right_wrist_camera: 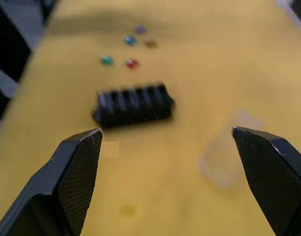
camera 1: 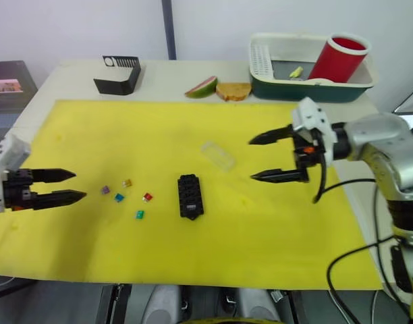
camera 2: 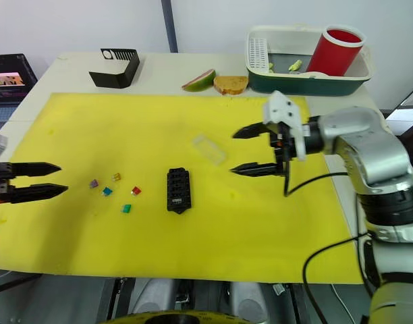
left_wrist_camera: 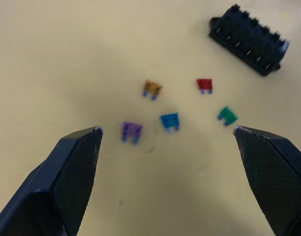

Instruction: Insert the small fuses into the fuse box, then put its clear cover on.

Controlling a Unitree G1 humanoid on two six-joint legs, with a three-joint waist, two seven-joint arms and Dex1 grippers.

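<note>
While both arms hang over the yellow mat [camera 1: 274,236], neither claw holds anything. The left gripper [camera 1: 73,186] sits at the mat's left edge with its fingers spread wide apart, pointing toward five loose fuses just beside it: purple fuse [camera 1: 105,190], amber fuse [camera 1: 127,183], blue fuse [camera 1: 119,198], red fuse [camera 1: 147,197] and green fuse [camera 1: 140,214]. The fuse box [camera 1: 190,196] lies flat near the mat's middle, close to the right of the fuses. The clear cover [camera 1: 218,156] rests on the mat just behind and right of the box, apart from it. The right gripper [camera 1: 252,159] hovers near the cover with its fingers spread wide.
</note>
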